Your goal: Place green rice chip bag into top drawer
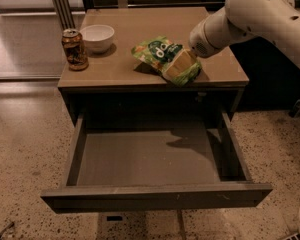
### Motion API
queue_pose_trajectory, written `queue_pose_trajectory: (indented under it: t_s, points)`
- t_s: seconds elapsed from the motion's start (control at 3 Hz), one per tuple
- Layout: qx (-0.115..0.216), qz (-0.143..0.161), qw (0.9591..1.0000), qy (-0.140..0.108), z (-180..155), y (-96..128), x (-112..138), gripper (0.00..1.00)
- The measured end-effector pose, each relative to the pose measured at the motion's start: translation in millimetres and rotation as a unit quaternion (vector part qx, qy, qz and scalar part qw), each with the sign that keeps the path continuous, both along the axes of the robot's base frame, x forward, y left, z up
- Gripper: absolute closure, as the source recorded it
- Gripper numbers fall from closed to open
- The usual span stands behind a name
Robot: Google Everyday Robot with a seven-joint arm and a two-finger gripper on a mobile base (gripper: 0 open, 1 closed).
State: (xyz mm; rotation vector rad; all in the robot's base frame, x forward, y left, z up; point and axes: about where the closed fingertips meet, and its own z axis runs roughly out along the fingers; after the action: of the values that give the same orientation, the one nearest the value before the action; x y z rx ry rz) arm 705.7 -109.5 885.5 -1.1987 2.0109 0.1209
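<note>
The green rice chip bag [162,58] lies on the tabletop right of centre, near the front edge, light green with a dark round logo. My gripper [181,65] reaches down from the upper right on a white arm and sits on the bag's right end, its tan fingers [179,64] over the bag. The top drawer [150,156] is pulled wide open below the tabletop. Its inside is bare and holds only the arm's shadow.
A brown soda can [74,49] stands at the table's left front, with a white bowl [97,37] just behind it. The table [115,71] stands on a speckled floor. Metal posts rise at the back left.
</note>
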Motion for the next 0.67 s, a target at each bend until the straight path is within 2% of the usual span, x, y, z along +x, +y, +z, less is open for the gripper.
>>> queue_pose_trajectory:
  t_s: [0.67]
  points:
    - [0.004,-0.014,0.9996,0.023,-32.1,2.5,26.8,0.00]
